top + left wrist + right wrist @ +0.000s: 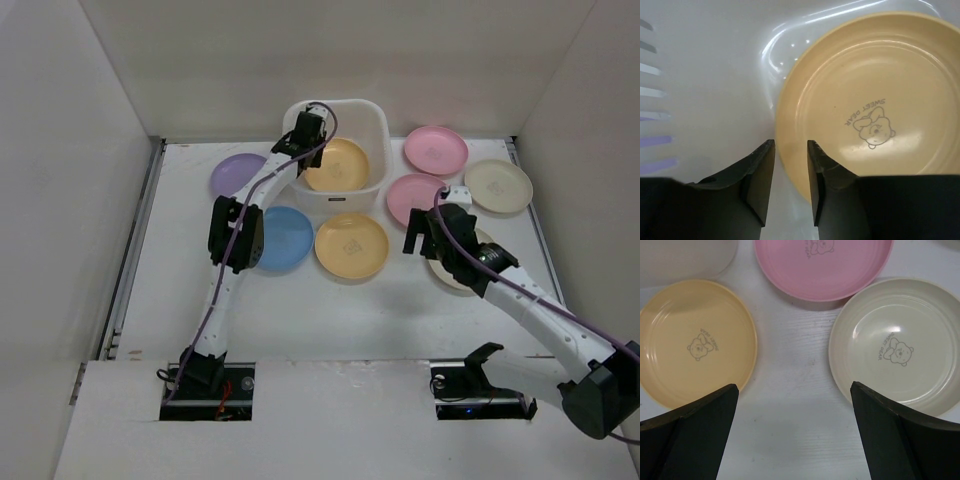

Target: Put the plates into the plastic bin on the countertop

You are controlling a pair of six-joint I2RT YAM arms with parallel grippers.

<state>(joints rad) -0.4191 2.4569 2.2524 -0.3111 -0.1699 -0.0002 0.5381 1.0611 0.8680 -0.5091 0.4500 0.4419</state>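
Note:
The white plastic bin (372, 122) stands at the back middle of the countertop (330, 310). One yellow-orange plate (345, 168) lies flat in it and fills the left wrist view (875, 100). My left gripper (305, 130) hangs inside the bin over that plate's left rim, jaws a narrow gap apart and holding nothing (791, 145). My right gripper (425, 238) is wide open and empty (794, 386) above bare countertop, between a yellow-orange plate (695, 342) and a cream plate (897, 345).
On the countertop lie a purple plate (235, 172), a blue plate (285, 240), a yellow-orange plate (351, 246), two pink plates (435, 150) (410, 197), and two cream plates (498, 185) (450, 275), the second partly under my right arm. White walls enclose the countertop.

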